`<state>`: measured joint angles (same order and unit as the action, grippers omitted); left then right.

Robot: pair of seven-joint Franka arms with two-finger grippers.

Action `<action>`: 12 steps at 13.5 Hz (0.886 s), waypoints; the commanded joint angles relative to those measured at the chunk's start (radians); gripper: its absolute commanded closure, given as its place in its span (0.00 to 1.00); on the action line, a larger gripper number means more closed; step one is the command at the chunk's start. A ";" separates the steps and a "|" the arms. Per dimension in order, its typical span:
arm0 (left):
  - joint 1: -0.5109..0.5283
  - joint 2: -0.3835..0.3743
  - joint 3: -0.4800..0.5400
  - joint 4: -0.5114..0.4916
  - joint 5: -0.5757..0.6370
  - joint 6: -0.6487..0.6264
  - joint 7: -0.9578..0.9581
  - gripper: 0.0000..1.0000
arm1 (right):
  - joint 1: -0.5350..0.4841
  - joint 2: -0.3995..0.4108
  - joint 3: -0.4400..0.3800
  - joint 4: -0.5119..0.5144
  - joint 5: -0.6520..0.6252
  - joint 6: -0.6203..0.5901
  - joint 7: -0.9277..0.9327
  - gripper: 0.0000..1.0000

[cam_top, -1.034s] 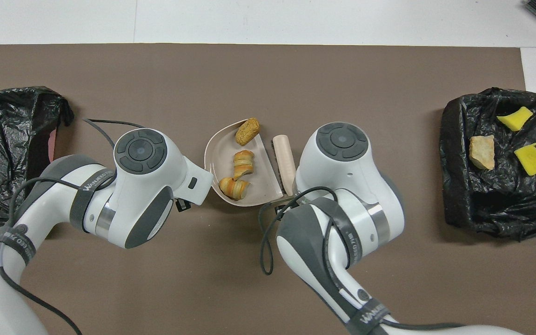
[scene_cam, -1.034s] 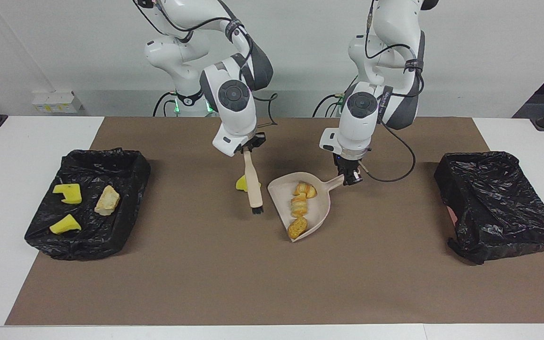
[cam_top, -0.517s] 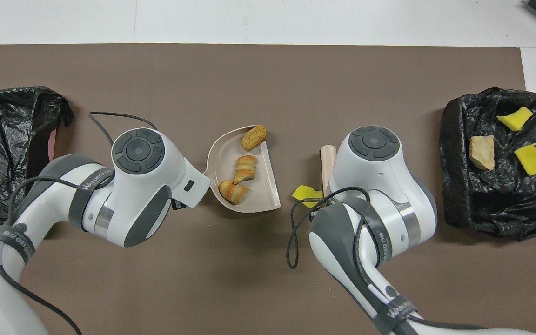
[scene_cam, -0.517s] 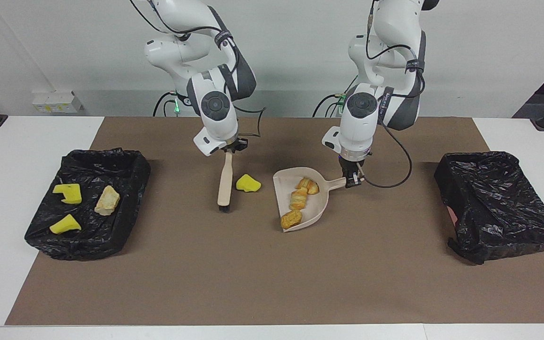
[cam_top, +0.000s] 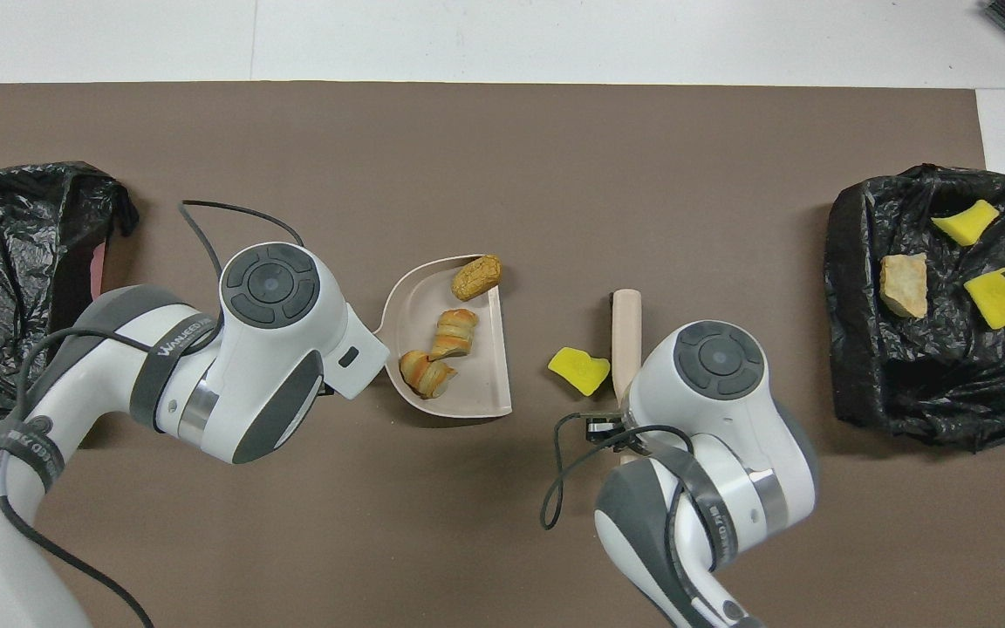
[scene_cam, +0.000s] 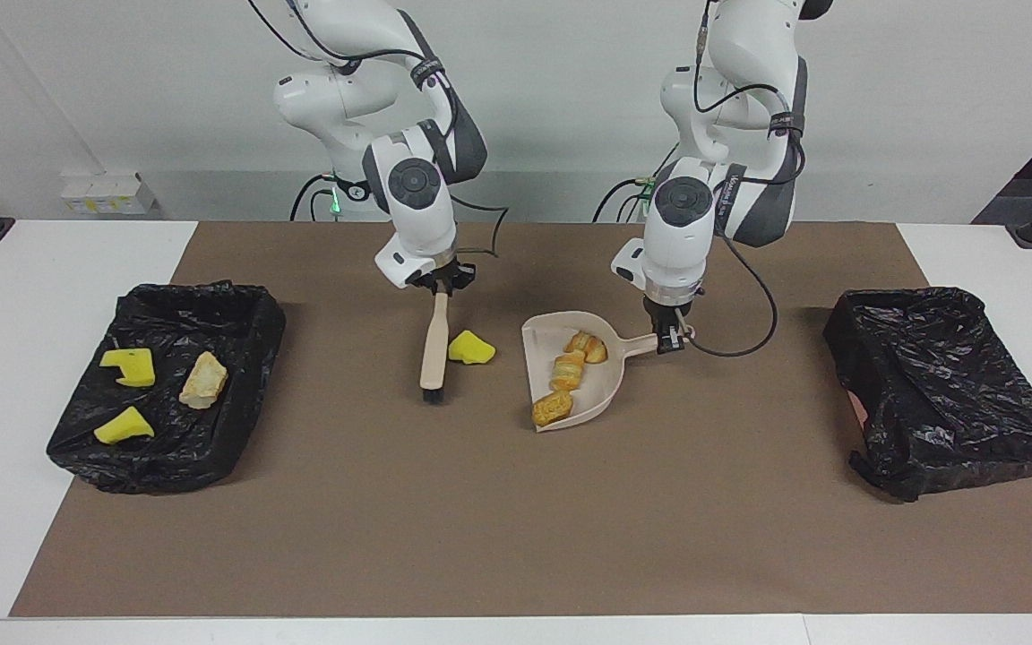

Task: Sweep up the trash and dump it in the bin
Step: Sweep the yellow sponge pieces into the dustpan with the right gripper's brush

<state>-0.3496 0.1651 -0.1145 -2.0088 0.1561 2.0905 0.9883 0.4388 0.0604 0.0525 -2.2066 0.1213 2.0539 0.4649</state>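
The right gripper point(scene_cam: 438, 285) is closed on the top end of the beige-handled brush point(scene_cam: 434, 348), which is held at a low slant with its black bristles on the brown mat point(scene_cam: 498, 537). The left gripper point(scene_cam: 670, 339) is clamped on the handle tip of the beige dustpan point(scene_cam: 601, 390), whose open mouth is turned toward the brush. Three golden-brown pastries point(scene_cam: 568, 369) are carried in the pan, the one nearest the lip partly overhanging it. One yellow sponge chunk point(scene_cam: 470, 348) lies loose on the mat, touching or just beside the brush handle and between the brush and the pan's mouth, so the coming stroke is judged to run from the brush toward the left arm's end of the mat, across the short gap to the pan. The brush's long axis stands across that line, which suits a sideways push, and the right arm is the nearer one. Two more sponge chunks and a pale beige lump point(scene_cam: 203, 380) already rest in the black-lined bin point(scene_cam: 238, 309) at the right arm's end of the mat; a second bag-lined bin point(scene_cam: 946, 385) sits at the left arm's end.
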 commanded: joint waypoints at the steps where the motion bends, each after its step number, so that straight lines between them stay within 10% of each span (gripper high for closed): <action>1: -0.014 -0.018 0.006 -0.013 0.020 -0.010 -0.023 1.00 | 0.061 0.122 0.004 0.143 0.090 0.005 0.023 1.00; 6: -0.011 -0.022 0.004 -0.019 0.017 -0.010 -0.100 1.00 | 0.124 0.213 0.006 0.291 0.259 0.064 0.023 1.00; 12: -0.006 -0.019 0.004 -0.013 0.010 -0.018 -0.333 1.00 | 0.075 0.141 -0.003 0.249 0.083 -0.130 -0.018 1.00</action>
<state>-0.3496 0.1651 -0.1171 -2.0098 0.1555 2.0724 0.7813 0.5576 0.2589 0.0408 -1.9348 0.2756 1.9867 0.4722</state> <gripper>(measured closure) 0.670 0.740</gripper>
